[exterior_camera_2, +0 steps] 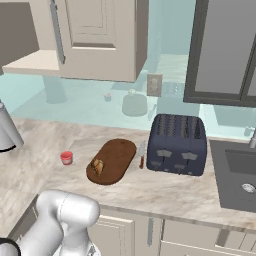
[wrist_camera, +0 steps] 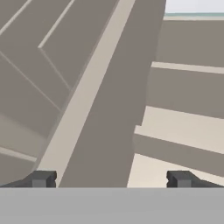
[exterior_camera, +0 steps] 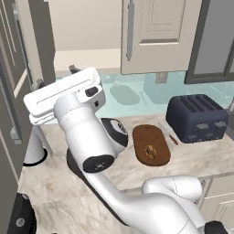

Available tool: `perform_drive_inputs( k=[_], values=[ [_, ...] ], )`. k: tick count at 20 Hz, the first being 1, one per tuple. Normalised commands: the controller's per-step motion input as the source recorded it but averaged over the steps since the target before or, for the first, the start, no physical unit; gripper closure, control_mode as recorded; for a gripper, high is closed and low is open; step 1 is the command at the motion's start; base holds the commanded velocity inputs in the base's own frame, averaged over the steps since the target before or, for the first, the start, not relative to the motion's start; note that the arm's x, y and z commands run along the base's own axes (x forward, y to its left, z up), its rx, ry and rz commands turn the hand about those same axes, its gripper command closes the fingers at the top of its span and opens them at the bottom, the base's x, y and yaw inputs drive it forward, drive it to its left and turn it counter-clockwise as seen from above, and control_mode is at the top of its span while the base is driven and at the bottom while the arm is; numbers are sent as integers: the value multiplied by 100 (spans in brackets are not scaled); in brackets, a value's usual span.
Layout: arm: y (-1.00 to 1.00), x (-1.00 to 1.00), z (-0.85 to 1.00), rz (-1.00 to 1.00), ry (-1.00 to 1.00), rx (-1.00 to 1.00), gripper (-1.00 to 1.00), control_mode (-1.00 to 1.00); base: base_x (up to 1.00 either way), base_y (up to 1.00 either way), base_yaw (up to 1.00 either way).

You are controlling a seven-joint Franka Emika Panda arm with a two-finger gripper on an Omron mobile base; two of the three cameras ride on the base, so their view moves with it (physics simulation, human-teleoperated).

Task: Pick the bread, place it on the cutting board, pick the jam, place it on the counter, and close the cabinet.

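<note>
The bread point(exterior_camera_2: 97, 165) was seen resting on the cutting board point(exterior_camera_2: 116, 159), and the jam point(exterior_camera_2: 66, 158) stood on the marbled desk point(exterior_camera_2: 45, 150) just left of the board. Only the cabinet point(exterior_camera_2: 95, 37), one door still ajar, was judged left to close. The end effector point(wrist_camera: 109, 178) was held wide and empty, facing a door edge. A navy toaster point(exterior_camera_2: 177, 144) sat before the teal backsplash point(exterior_camera: 137, 93).

We see a matt dark wooden cutting board point(exterior_camera_2: 114, 161), marbled stone counter point(exterior_camera_2: 45, 145), glossy glass-like backsplash point(exterior_camera_2: 95, 102), and matt navy toaster point(exterior_camera_2: 177, 144).
</note>
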Motion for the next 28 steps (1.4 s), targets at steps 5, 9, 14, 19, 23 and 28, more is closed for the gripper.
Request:
perform_drive_inputs(
  k=[5,9,14,19,23,28],
  values=[
    [22,21,-8,0,6,0,-100,-100,0,0,0],
    [9,-4,0,0,5,0,-100,-100,0,0,0],
    [16,-6,0,4,10,0,-100,-100,0,0,0],
    [25,-3,0,17,14,0,-100,-100,0,0,0],
    [35,-16,0,16,3,-1,-100,-100,0,0,0],
    [42,-9,-10,12,0,-3,-100,-100,0,0,0]
  ],
)
